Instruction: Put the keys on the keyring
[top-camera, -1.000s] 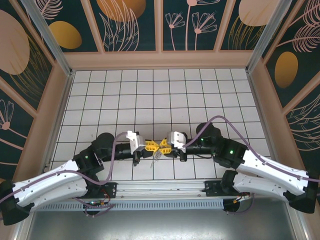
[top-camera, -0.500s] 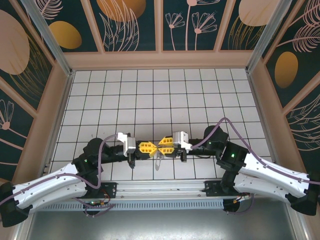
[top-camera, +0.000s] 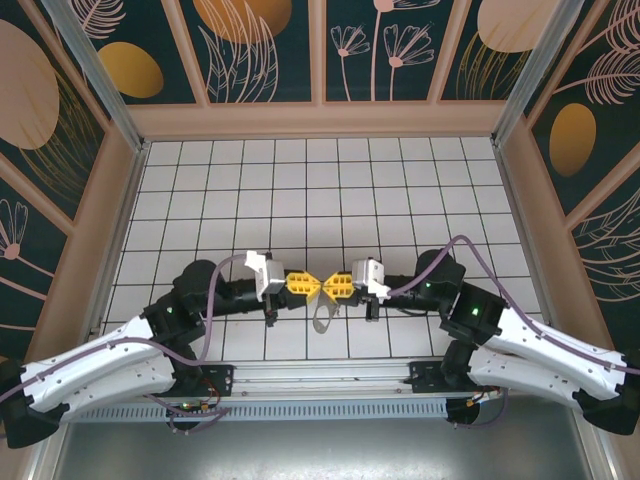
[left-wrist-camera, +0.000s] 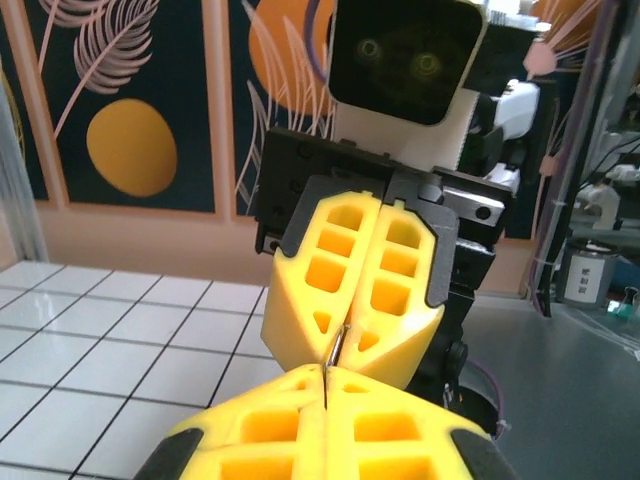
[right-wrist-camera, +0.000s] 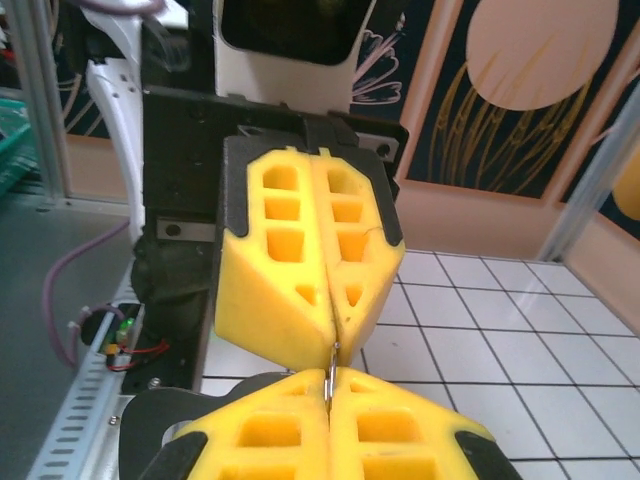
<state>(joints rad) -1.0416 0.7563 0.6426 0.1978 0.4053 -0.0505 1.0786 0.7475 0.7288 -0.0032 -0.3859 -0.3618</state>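
Keys: a silvery-grey bunch of thin flat metal keys (top-camera: 322, 316) on an oval loop hangs just below the point where the two claws meet, over the near middle of the table.

White tiled table (top-camera: 320, 190) has dark grid lines. Dark wall panels (top-camera: 290, 60) with leaf and disc prints stand on three sides, well apart from the work. Metal rail (top-camera: 320, 378) runs along the near edge, between the arm bases.

Left arm (top-camera: 100, 370) and right arm (top-camera: 550, 345) have white shells and purple cables. Both reach inward and face each other.

Left gripper (top-camera: 313, 286): yellow ribbed fingers (left-wrist-camera: 260, 420) pressed flat together, no gap at the seam. Right gripper (top-camera: 327, 287): same, yellow fingers (right-wrist-camera: 400, 430) fully together. The two sets of tips touch, seams roughly in line.

Thin metal edge (left-wrist-camera: 338, 345) runs across the meeting point and is pinched in both seams. Ring wire or key blade: cannot tell. The opposing claw and its black mount stand directly ahead of each wrist camera, with the hanging bunch hidden only in the left view.
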